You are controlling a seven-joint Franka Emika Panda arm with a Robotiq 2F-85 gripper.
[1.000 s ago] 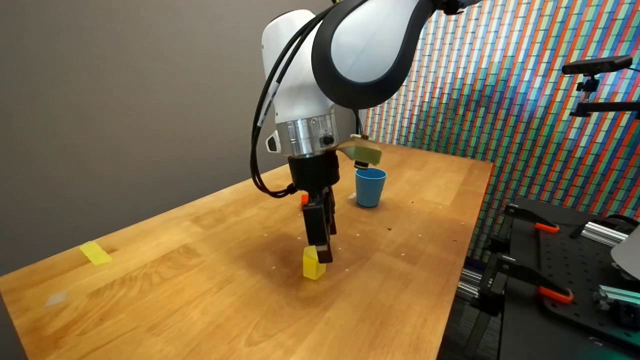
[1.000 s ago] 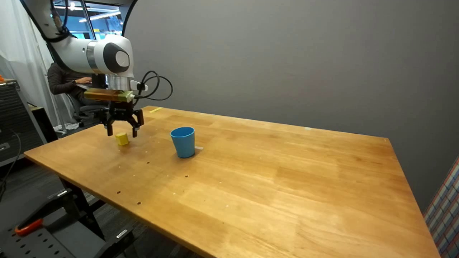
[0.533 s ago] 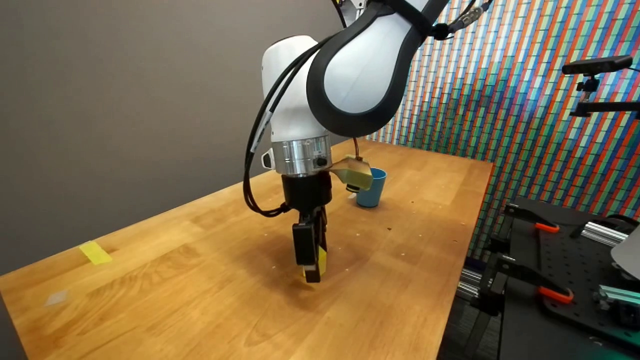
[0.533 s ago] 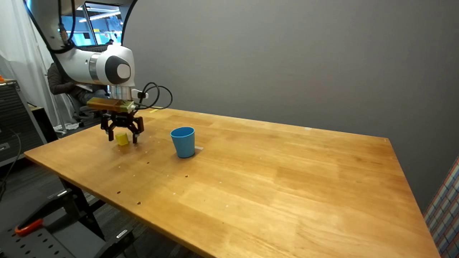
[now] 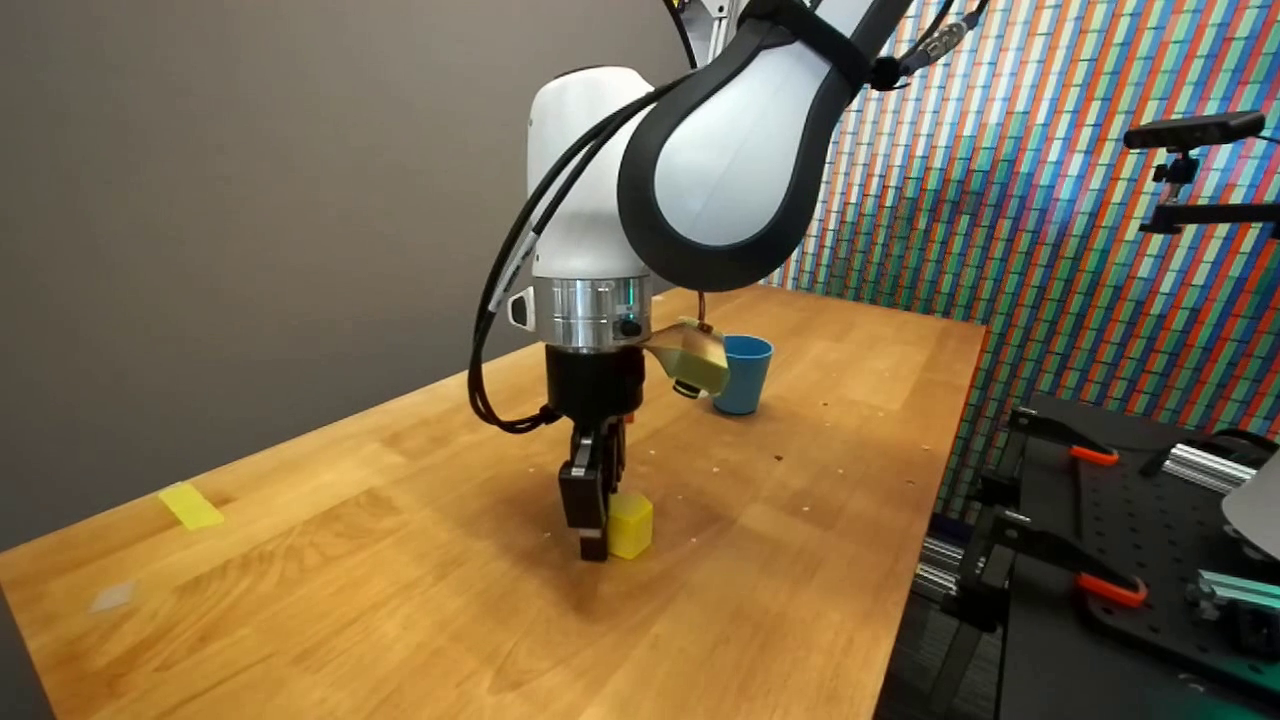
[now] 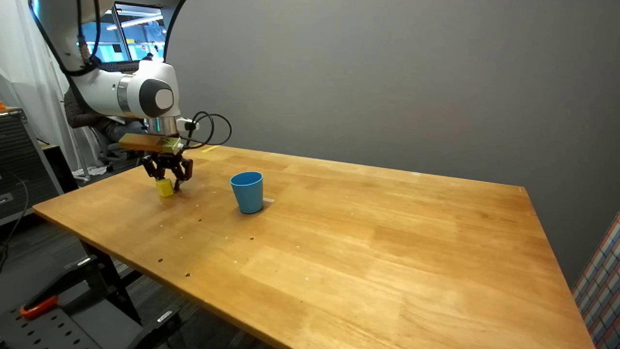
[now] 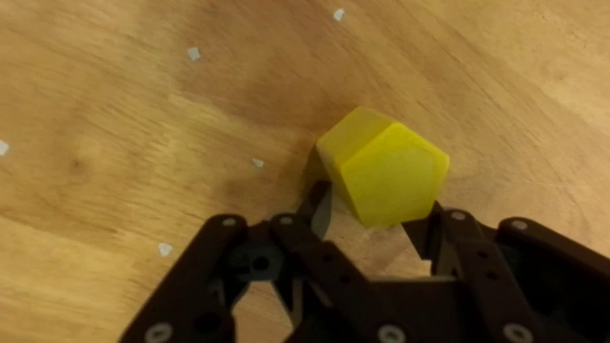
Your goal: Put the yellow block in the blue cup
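The yellow block (image 7: 391,176) sits on the tabletop (image 6: 387,242), well apart from the upright blue cup (image 6: 249,195). The dark fingers (image 5: 583,497) hang low beside the block, parted, with bare wood showing between them; whether either touches it, I can't tell from here. A flat yellow piece (image 5: 191,506) lies near the wall (image 5: 250,230).

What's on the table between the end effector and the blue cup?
In an exterior view, tabletop with small pale specks lies between end effector and blue cup.
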